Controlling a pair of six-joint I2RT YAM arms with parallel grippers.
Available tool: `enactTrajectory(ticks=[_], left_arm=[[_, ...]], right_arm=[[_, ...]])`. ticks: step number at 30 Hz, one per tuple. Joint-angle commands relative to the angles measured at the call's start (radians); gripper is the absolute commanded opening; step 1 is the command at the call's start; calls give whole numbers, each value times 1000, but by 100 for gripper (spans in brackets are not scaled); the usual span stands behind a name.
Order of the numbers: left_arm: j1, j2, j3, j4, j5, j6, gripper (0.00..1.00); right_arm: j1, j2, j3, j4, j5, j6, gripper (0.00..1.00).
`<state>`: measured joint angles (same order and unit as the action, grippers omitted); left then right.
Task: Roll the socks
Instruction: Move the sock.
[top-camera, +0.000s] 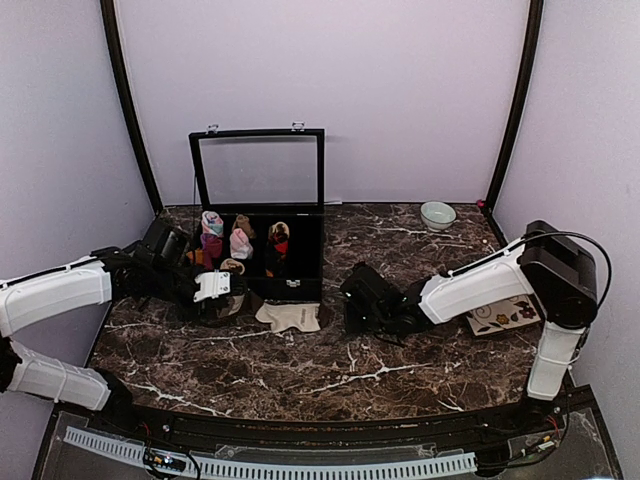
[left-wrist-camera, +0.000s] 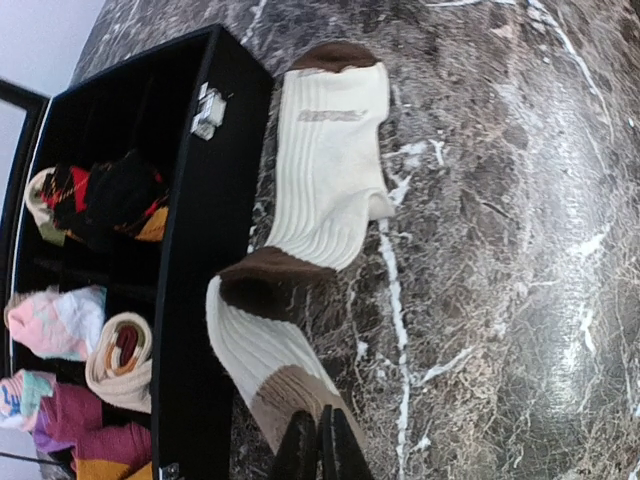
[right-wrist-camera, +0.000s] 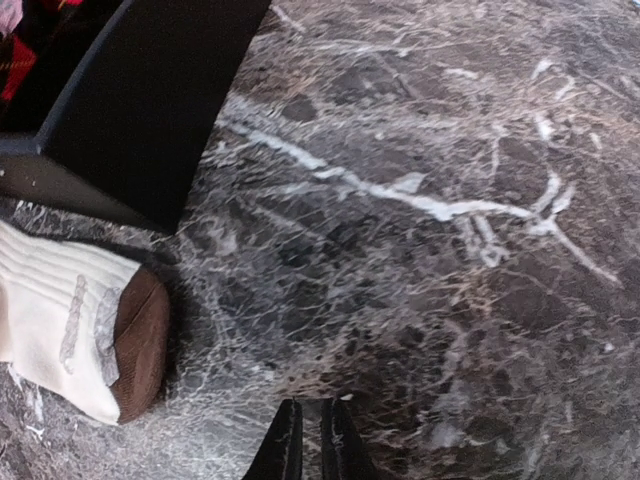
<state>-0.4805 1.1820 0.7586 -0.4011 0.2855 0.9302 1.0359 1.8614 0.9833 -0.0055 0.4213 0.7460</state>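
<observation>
Two cream socks (left-wrist-camera: 330, 170) lie end to end beside the black box (left-wrist-camera: 200, 250), stretching up-frame from the left gripper (left-wrist-camera: 320, 450), nearly closed at one brown tip, hold unclear; right gripper (right-wrist-camera: 312, 440), closed and empty, is farther.

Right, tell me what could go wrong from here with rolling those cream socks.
1. The cream socks lie at an angle, overlapping only at one end, so a roll started now may come out loose and lopsided.
2. They lie close beside the black box; the left jaws, at one sock's brown end, might catch its wall.
3. The right jaws sit over the bare marble table, off the socks, so nothing pins them; they may slide instead.
</observation>
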Motion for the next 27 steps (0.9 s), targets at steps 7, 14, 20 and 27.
enactTrajectory(ticks=[7,14,20,27], left_arm=[[-357,9,-42,-190,-303,211,0],[-443,-65,-112,-393,-378,340,0],[-468,-123,-162,-401,-323,385,1],[-557,-93,-178,-320,-309,351,2]], right_arm=[[-10,-62,23,-75,37,-23,19],[20,45,160,-35,-82,-72,26],[73,135,280,74,-278,-127,27],[79,243,337,91,-358,-109,25]])
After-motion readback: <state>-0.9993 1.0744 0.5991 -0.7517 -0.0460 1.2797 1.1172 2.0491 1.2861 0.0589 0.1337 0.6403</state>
